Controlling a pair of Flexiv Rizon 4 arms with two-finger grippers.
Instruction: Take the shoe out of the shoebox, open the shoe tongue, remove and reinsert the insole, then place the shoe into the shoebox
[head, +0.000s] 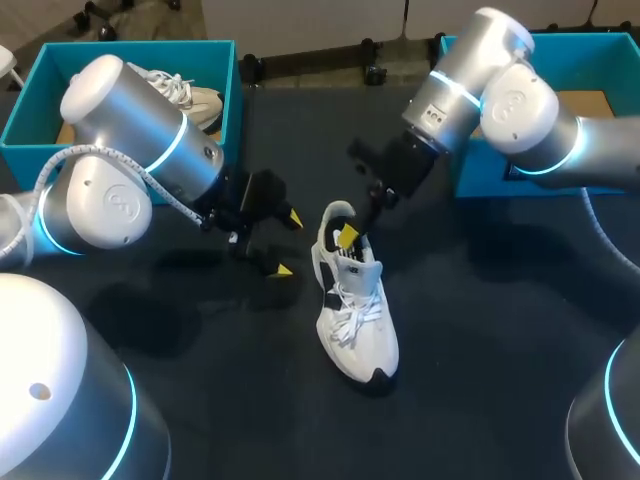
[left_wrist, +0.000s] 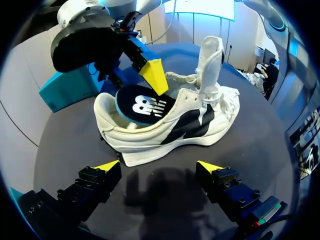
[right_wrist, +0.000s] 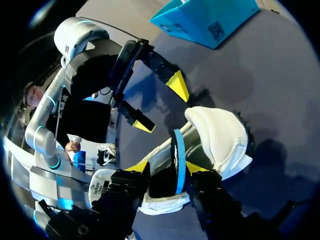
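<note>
Right claw (right_wrist: 166, 166), clenched on the insole (left_wrist: 142, 106), sits at the 12 o'clock heel end of the shoe (head: 357, 330), toe at 6, seen from above; left claw (head: 288, 243) hangs released at 9.

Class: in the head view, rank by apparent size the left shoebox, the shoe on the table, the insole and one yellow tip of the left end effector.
1. left shoebox, though the left arm hides part.
2. shoe.
3. insole and tip: unsure, since the insole is mostly hidden in the shoe.
</note>
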